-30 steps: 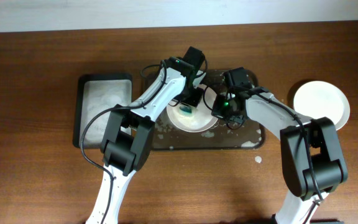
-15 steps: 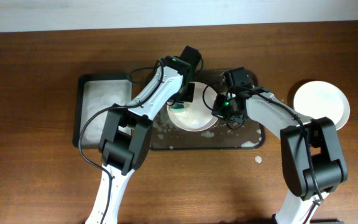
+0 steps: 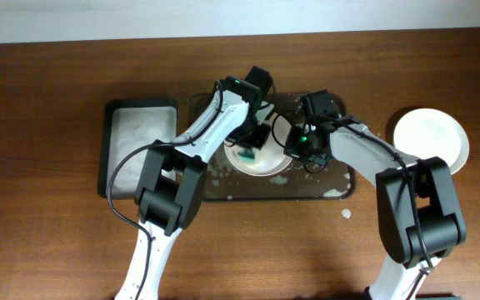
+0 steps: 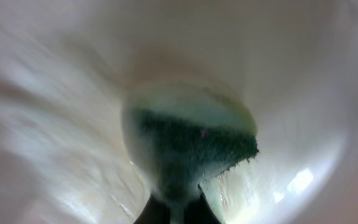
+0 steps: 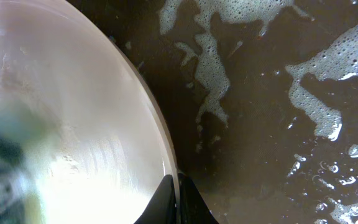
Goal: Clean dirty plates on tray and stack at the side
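Note:
A white plate (image 3: 269, 163) lies on the dark brown tray (image 3: 340, 187), which is patched with soapy foam. My left gripper (image 3: 249, 148) is shut on a green sponge (image 4: 191, 143) and presses it onto the plate's wet inner surface (image 4: 303, 74). My right gripper (image 3: 293, 150) is shut on the plate's right rim (image 5: 166, 155), one finger on each side of it. A second white plate (image 3: 431, 139) sits on the table at the far right, off the tray. No third plate is in view.
A smaller black tray (image 3: 137, 150) with a pale grey inside stands left of the brown tray. Foam patches (image 5: 328, 81) cover the brown tray's floor to the right of the held plate. A small white blob (image 3: 346, 214) lies on the wooden table below the tray.
My left gripper moved with the sponge across the plate, first to its upper left, then back down toward the middle. My right gripper has kept its hold on the rim.

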Motion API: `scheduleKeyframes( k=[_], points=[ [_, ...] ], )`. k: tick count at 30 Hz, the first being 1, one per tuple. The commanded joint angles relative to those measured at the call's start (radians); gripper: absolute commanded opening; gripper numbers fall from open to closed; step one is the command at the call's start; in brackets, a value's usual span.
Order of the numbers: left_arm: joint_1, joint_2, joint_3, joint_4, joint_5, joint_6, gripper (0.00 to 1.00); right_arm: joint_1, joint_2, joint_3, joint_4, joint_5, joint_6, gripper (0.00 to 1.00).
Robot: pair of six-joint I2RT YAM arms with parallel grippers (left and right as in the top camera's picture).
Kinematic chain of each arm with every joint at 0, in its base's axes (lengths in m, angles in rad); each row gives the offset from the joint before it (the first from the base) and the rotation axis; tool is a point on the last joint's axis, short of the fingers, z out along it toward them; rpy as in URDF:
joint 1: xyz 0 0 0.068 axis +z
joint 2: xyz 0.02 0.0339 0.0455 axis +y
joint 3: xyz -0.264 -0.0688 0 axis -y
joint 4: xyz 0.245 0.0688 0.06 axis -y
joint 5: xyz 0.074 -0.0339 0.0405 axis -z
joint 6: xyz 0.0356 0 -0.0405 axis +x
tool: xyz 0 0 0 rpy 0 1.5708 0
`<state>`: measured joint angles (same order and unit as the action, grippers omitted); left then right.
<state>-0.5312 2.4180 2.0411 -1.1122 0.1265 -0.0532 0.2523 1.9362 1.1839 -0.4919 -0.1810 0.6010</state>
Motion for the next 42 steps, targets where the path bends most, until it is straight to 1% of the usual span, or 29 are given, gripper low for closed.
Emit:
scheduleKeyframes(
  k=[1,2,4,6,9,12,13,15,18,19,21,23,26,28,29,34,36,37,39,42],
  points=[
    [0.004,0.023,-0.011,0.129,-0.236,-0.327,0.01,-0.003,0.003,-0.015,-0.006,0.028,-0.002,0.04],
    [0.004,0.023,-0.011,0.154,-0.258,-0.392,0.01,-0.003,0.003,-0.015,-0.006,0.028,-0.002,0.04],
    [0.004,0.023,-0.011,0.203,-0.283,-0.457,0.0,-0.003,0.003,-0.015,-0.006,0.028,-0.002,0.04],
    [0.002,0.023,-0.011,0.242,-0.304,-0.497,0.0,-0.003,0.003,-0.015,-0.007,0.028,-0.002,0.04],
    [0.002,0.023,-0.011,0.239,-0.414,-0.522,0.01,-0.003,0.003,-0.015,-0.007,0.028,-0.01,0.04],
    [0.002,0.023,-0.011,0.174,-0.538,-0.518,0.01,-0.003,0.003,-0.015,-0.006,0.028,-0.01,0.04],
    [0.003,0.023,-0.011,0.127,-0.577,-0.502,0.01,-0.003,0.003,-0.015,-0.006,0.028,-0.009,0.04],
    [0.004,0.023,-0.011,0.058,-0.591,-0.472,0.01,-0.003,0.003,-0.015,-0.005,0.027,-0.009,0.04],
    [0.002,0.023,-0.011,-0.029,-0.581,-0.469,0.01,-0.003,0.003,-0.015,-0.004,0.024,-0.009,0.04],
    [0.002,0.023,-0.011,-0.05,-0.56,-0.462,0.0,-0.003,0.003,-0.015,-0.004,0.024,-0.009,0.04],
    [0.002,0.023,-0.011,-0.068,-0.426,-0.355,0.01,-0.003,0.003,-0.015,-0.004,0.024,-0.009,0.04],
    [0.002,0.023,-0.011,-0.068,-0.195,-0.221,0.0,-0.003,0.003,-0.015,-0.004,0.024,-0.009,0.04],
    [0.002,0.023,-0.011,-0.055,0.058,-0.067,0.0,-0.003,0.003,-0.015,-0.004,0.02,-0.009,0.04],
    [0.002,0.023,-0.011,-0.039,0.165,0.005,0.0,-0.003,0.003,-0.015,-0.004,0.02,-0.009,0.04],
    [0.002,0.023,-0.011,-0.029,0.175,0.005,0.01,-0.003,0.003,-0.015,-0.004,0.02,-0.009,0.04],
    [0.009,0.023,-0.011,0.055,0.174,0.0,0.01,-0.003,0.003,-0.015,-0.004,0.02,-0.009,0.04],
    [0.014,0.023,-0.011,0.114,0.16,-0.035,0.0,-0.003,0.003,-0.015,-0.004,0.02,-0.009,0.04],
    [0.016,0.023,-0.011,0.138,0.128,-0.071,0.01,-0.003,0.003,-0.015,-0.004,0.02,-0.009,0.04],
    [0.017,0.023,-0.011,0.187,0.016,-0.166,0.01,-0.003,0.003,-0.015,-0.005,0.02,-0.009,0.04],
    [0.017,0.023,-0.011,0.228,-0.183,-0.301,0.0,-0.003,0.003,-0.015,-0.005,0.02,-0.01,0.04]
  ],
)
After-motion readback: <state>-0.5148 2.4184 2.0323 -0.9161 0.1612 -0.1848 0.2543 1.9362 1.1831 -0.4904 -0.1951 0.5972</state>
